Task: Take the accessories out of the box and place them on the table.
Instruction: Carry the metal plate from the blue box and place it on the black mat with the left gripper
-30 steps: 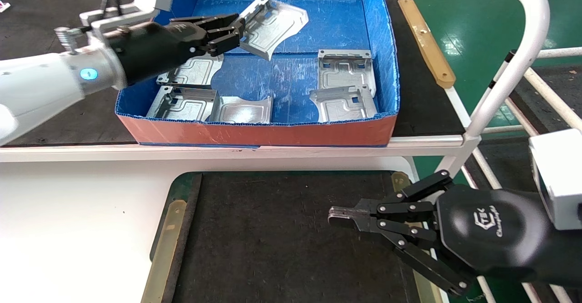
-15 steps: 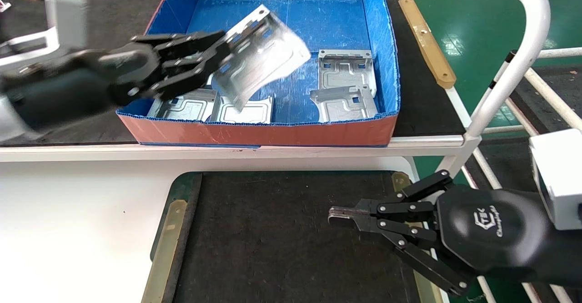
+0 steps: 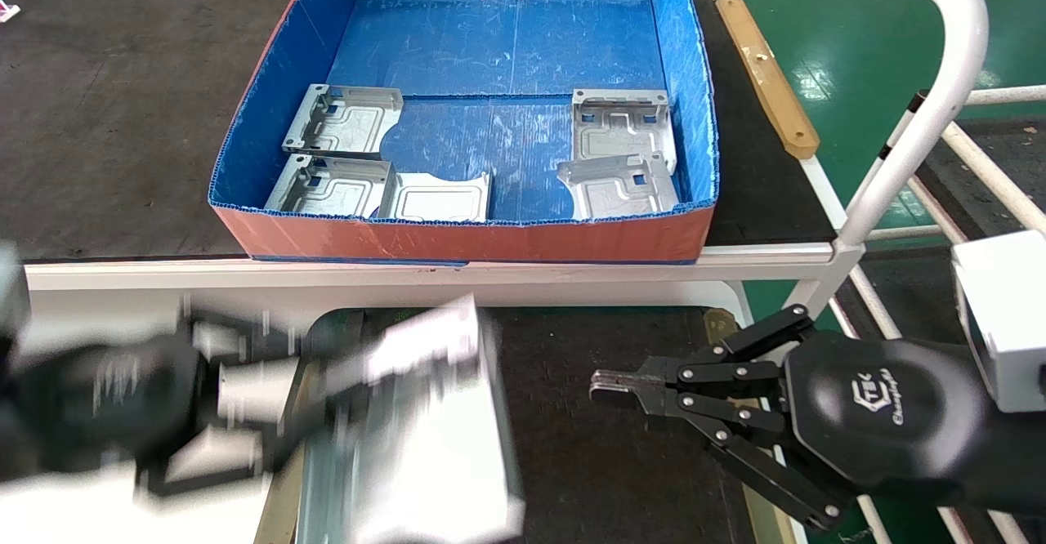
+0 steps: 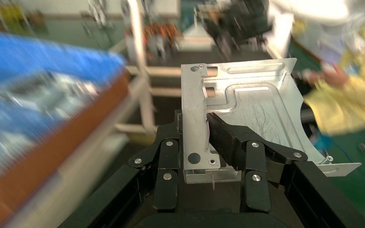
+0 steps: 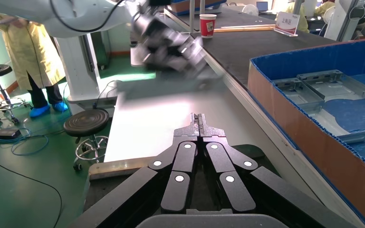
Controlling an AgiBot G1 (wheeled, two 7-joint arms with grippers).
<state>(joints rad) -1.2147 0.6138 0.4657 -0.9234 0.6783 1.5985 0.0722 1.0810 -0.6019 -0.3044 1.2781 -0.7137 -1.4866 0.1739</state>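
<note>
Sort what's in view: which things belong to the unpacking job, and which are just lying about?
Job:
- held plate, gripped by the left tool over the mat
- five plates still in the box, e.g.
- table

Lying about:
- red cup
- stool
- right tool, shut, parked over the mat

Workshop surroundings beyond the work surface.
A red paper cup (image 5: 207, 24) stands on a black bench (image 5: 261, 50); a black round stool (image 5: 86, 122) sits on green floor (image 5: 38, 175).
</note>
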